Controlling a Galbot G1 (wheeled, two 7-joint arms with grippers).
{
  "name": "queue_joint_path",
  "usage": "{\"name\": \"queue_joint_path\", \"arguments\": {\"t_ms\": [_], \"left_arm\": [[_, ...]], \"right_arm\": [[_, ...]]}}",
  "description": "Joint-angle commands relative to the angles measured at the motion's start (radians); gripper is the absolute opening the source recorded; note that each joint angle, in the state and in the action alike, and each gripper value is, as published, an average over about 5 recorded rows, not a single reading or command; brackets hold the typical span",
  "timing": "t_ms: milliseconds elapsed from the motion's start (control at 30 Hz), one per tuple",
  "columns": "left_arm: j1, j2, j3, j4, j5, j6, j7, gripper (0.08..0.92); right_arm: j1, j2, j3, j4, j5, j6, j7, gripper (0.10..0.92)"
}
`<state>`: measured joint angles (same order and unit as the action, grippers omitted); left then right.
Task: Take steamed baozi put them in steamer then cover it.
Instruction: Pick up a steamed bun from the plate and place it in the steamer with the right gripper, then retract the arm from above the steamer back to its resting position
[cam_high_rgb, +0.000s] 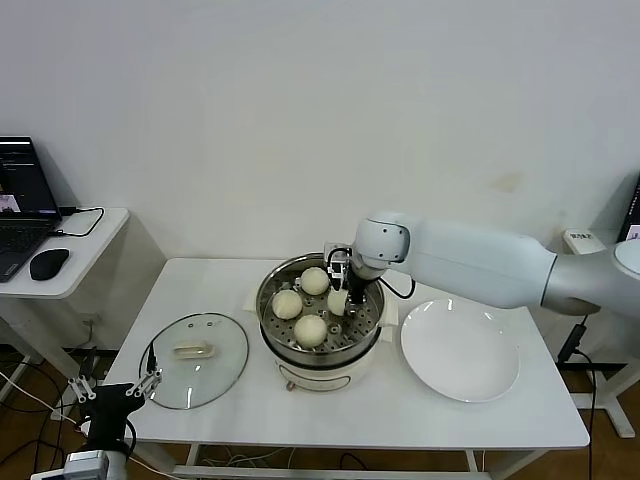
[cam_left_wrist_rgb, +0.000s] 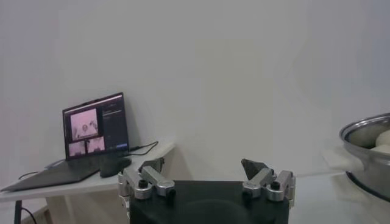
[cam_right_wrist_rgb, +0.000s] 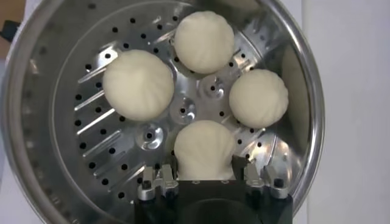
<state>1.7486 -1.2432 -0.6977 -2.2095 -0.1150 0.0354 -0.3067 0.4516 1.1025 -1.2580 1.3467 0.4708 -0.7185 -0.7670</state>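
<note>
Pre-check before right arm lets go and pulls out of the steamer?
1. All four baozi in the steamer: ok. Three sit free on the tray; the fourth baozi is between the right gripper's fingers.
2. Fourth baozi resting on the tray: cannot tell; its underside is hidden.
3. Fingers released from that baozi: not ok; they sit at both its sides.
4. Neighbour buns clear of the fingers: ok; none touches them.
5. Lid ready for pickup: ok; flat on the table, handle up, left of the steamer.
6. Left gripper: ok; open, parked off the table's front left corner.
</note>
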Motion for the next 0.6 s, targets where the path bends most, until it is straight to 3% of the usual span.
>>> {"name": "queue_joint_path", "arguments": {"t_ms": [33,300,467,600], "left_arm": [[-0.002,0.002,0.000,-0.002,0.000,0.002,0.001,0.823],[-0.009,0.007,0.003,0.000,-0.005,0.003,0.004,0.823],[-0.015,0.003,0.007,0.010,-0.011,0.001,0.004,0.823],[-0.018,0.002,0.011,0.016,-0.011,0.000,0.005,0.823]], "right_arm": [[0.000,-0.022,0.031,0.017,-0.006,-0.007,0.005,0.618],[-0.002,-0.199,0.136,0.194,0.046,-0.003,0.098,0.810],[-0.132,-0.373,0.267,0.365,0.139,0.025,0.350,0.822],[-0.410,-0.526,0.500,0.459,0.184,0.146,0.577,0.823]]}}
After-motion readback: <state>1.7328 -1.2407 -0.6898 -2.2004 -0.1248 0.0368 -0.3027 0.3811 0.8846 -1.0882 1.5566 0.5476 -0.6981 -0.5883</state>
